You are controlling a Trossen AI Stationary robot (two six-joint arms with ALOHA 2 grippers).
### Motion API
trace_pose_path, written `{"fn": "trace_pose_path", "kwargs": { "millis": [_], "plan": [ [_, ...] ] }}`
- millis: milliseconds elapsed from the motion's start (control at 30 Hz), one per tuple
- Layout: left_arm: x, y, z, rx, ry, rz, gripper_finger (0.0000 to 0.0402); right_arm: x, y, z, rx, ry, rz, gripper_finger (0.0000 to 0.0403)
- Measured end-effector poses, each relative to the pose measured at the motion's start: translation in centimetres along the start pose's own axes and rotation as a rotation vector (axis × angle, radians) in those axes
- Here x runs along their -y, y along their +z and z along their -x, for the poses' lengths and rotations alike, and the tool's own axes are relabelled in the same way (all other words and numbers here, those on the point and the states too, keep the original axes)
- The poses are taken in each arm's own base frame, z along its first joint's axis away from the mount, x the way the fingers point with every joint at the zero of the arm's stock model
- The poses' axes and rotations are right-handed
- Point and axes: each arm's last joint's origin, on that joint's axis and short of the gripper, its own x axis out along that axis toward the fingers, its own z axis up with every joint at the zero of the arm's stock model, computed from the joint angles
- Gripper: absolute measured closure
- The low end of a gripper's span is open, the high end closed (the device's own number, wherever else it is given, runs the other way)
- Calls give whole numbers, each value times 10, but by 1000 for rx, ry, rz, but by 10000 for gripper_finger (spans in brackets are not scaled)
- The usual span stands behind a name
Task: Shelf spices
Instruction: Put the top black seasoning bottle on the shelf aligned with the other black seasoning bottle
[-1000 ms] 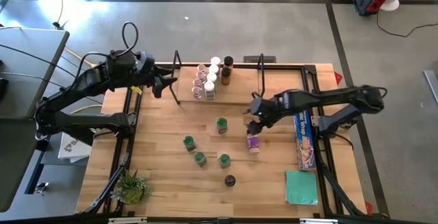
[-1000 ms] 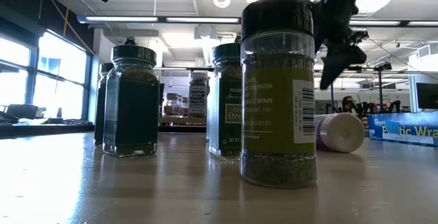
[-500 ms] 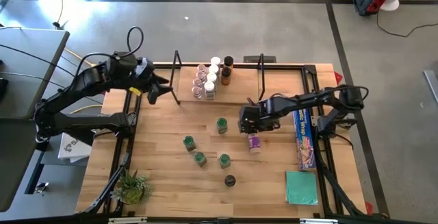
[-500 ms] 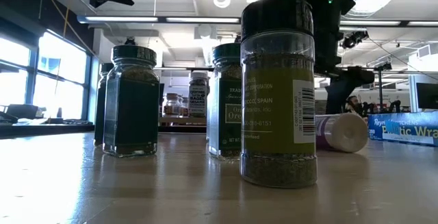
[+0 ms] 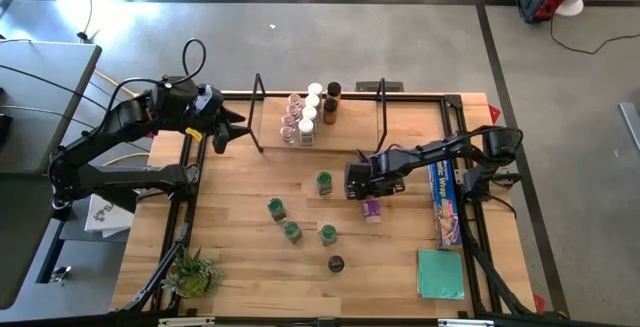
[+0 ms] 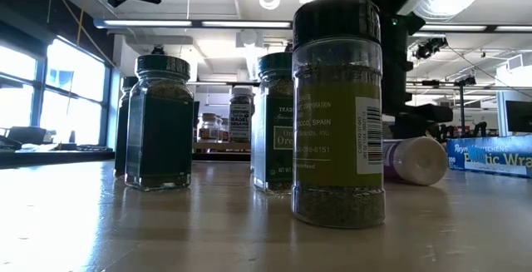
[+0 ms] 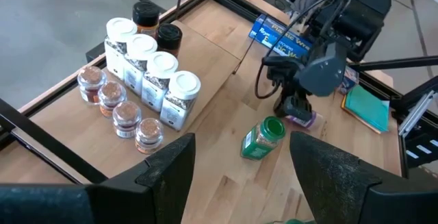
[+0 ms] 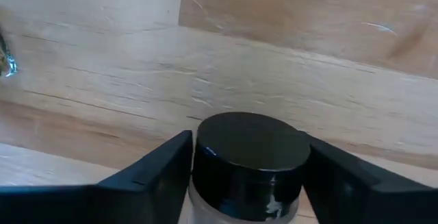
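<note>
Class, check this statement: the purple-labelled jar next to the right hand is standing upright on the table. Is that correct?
Not quite. The purple-labelled jar is lying on its side, not standing upright; the low view shows this plainly. The rest holds: it is on the table, next to the right hand.

Black-lidded jar (image 8: pixel 250 157) between right gripper (image 8: pixel 248 183) fingers (image 8: pixel 154 172).

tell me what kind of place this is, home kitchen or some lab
Most likely a lab or workshop, not a kitchen: the wooden table stands on a bare concrete floor, the low view shows exposed ceiling ducts and strip lights, and loose cables run beside it.
</note>
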Motion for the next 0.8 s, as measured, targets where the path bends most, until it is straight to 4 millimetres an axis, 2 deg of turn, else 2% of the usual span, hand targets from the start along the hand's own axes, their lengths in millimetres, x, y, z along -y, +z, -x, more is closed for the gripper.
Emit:
{"fn": "trace_pose_path", "kwargs": {
  "millis": [133, 200, 267, 400, 500, 667, 800],
  "plan": [
    [0, 0, 0, 1, 0, 0, 167, -2, 1, 0, 3, 17, 0, 211],
    [0, 0, 0, 2, 2, -1, 167, -3, 1, 5, 10, 43, 0, 212],
    [0, 0, 0, 3, 2, -1, 167, -7, 1, 18, 25, 84, 14, 212],
    [0, 2, 0, 17, -1, -3, 167, -18, 4, 59, 118, 185, 76, 212],
    [1, 4, 0, 36, -11, -6, 167, -28, 8, 96, 254, 275, 163, 212],
    [2, 8, -4, 49, -60, 13, 167, -46, 25, 157, 577, 379, 344, 212],
    [2, 19, -24, 49, -144, 35, 167, -66, 46, 207, 877, 535, 549, 212]
  ]
}}
